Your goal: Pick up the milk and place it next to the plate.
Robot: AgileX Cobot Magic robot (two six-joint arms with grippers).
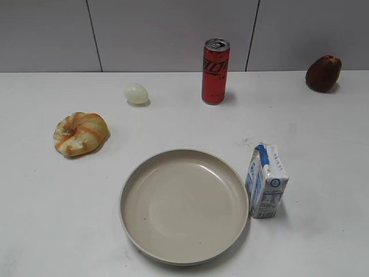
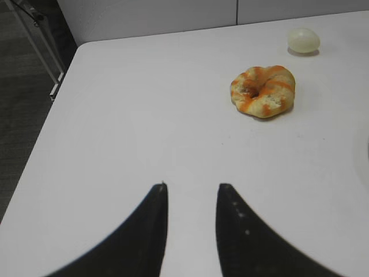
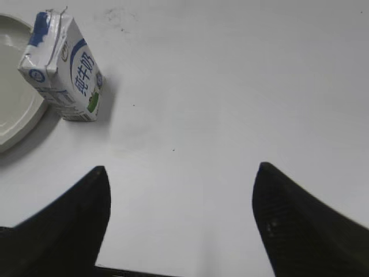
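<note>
From the exterior view, the milk (image 1: pixel 266 180) stands upright on the white desk (image 1: pixel 323 133), touching the plate (image 1: pixel 183 205) at its right rim. The left wrist view shows the left hand (image 2: pixel 192 193) with fingers slightly apart, holding nothing, well away from a pastry (image 2: pixel 263 90). The right wrist view shows the right hand (image 3: pixel 181 173) spread wide and empty, the milk well apart from it.

Exterior slants down; right wrist shares its milk (image 1: pixel 266 181) and plate (image 1: pixel 130 190).

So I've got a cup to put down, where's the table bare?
Bare patches: the table's right side, between the avocado and the milk; the left front, below the bread and left of the plate; the strip between the plate and the can. It is tight where the milk stands against the plate's right rim.
</note>
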